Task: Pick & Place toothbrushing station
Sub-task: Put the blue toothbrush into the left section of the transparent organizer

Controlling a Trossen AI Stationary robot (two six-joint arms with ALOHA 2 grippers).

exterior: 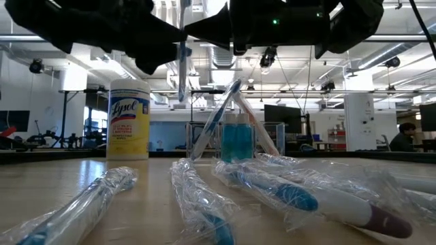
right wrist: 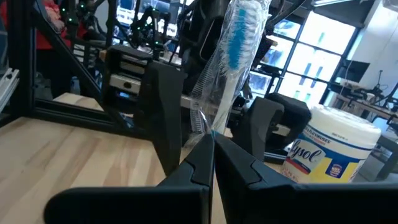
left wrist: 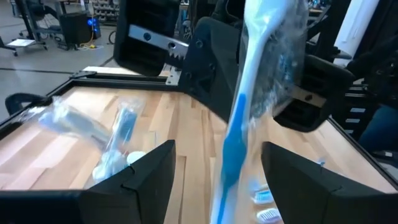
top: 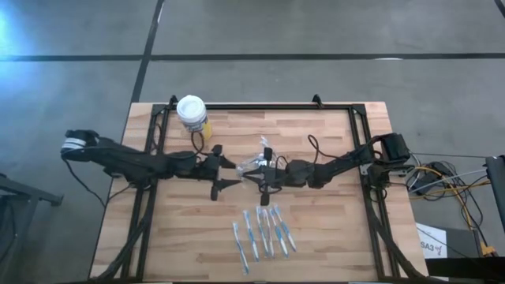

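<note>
A toothbrush in clear wrap (right wrist: 231,68) stands upright in my right gripper (right wrist: 212,138), which is shut on it at mid-table (top: 254,175). It also shows in the left wrist view (left wrist: 249,99), between the fingers of my open left gripper (top: 230,173), which stand on either side without touching it. The small clear holder (exterior: 237,141) stands on the table under the grippers, with two toothbrushes (exterior: 216,119) leaning out of it. Several wrapped toothbrushes (top: 264,231) lie flat near the table's front edge. My right gripper pinches the wrapped toothbrush's handle (right wrist: 214,124) between its two shut fingertips, coming level from the table's right side, fingers across the brush. The brush stands nearly upright, its blue bristle head (right wrist: 239,31) up and its lower part (exterior: 182,75) hanging below the fingers, clear of the table.
A yellow canister with a white lid (top: 192,113) stands at the far left of the table. The loose wrapped toothbrushes (exterior: 272,187) take up the near middle. A black frame rail (top: 260,106) runs along the far edge, with bare wood to either side of the arms.
</note>
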